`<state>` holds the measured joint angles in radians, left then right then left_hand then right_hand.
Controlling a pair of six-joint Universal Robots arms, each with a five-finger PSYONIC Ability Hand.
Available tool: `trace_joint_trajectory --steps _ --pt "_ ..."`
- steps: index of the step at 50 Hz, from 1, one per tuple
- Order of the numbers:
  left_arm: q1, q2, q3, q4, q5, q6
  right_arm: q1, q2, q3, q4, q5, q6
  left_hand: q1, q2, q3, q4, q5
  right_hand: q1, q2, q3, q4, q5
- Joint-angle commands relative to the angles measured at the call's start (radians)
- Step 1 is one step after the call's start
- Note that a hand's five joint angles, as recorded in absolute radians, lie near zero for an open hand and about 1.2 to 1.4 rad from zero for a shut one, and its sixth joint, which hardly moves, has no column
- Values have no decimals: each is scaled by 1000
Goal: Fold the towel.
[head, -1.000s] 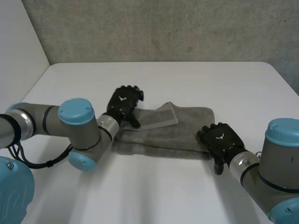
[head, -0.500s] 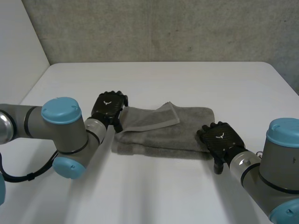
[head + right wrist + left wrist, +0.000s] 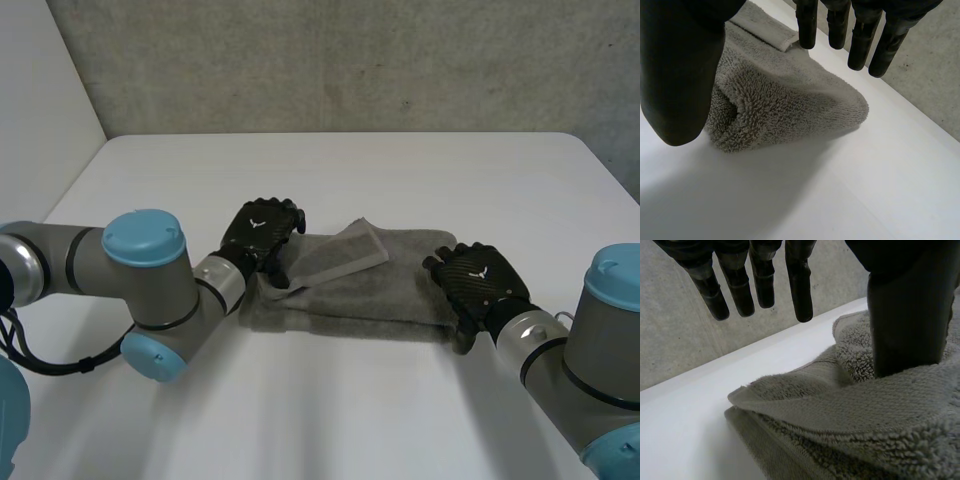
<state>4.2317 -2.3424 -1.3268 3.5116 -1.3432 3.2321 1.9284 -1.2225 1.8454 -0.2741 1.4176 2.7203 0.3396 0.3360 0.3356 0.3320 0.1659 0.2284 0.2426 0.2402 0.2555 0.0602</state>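
Since last frame left hand [image 3: 262,230] is back on towel [image 3: 390,288], 9 o'clock end; right hand [image 3: 478,282] edges up to 3 o'clock end. Towel: folded strip at table [image 3: 400,170] centre, loose flap [image 3: 345,256] on top. Left: fingers [image 3: 800,285] straight, thumb resting on pile, no pinch. Right: spread, towel end between thumb and fingers, ungripped. Likely pre-grasp; next needs a pinch on one end, then carry across.

There is a big white table [image 3: 400,180] with round far corners. Behind its far edge stands a rough grey wall [image 3: 350,60] with little dark spots. A smooth white wall [image 3: 40,90] stands by the tabletop's left edge. Soft light makes the tabletop bright.
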Motion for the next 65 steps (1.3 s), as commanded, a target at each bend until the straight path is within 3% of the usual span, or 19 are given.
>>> trace_joint_trajectory --steps 1,17,23,38,41,51,65 --pt "-1 67 -22 1 -1 -5 1 1 0 1 3 -5 -9 -5 -5 -1 -10 -54 -68 -66 -81 -60" --pt "-25 155 -87 17 13 -2 -2 9 -3 1 1 -8 -12 -8 -8 -4 -12 -54 -68 -66 -81 -60" --pt "-58 117 -94 17 73 6 -2 12 -3 1 1 -10 -12 -8 -8 -4 -12 -54 -68 -66 -81 -60" --pt "-56 -29 23 26 65 11 3 12 -2 1 0 -10 0 4 4 8 -1 -54 -68 -66 -81 -60" --pt "-53 -55 60 24 52 17 4 12 -2 3 0 -11 6 10 10 14 5 -54 -68 -66 -81 -60" --pt "-16 -123 181 21 -151 55 9 11 2 3 0 -11 6 10 10 14 5 -54 -68 -66 -81 -60" --pt "57 -52 102 -8 -192 55 11 8 6 7 0 -17 -9 -5 -5 -1 -9 -54 -68 -66 -81 -60"
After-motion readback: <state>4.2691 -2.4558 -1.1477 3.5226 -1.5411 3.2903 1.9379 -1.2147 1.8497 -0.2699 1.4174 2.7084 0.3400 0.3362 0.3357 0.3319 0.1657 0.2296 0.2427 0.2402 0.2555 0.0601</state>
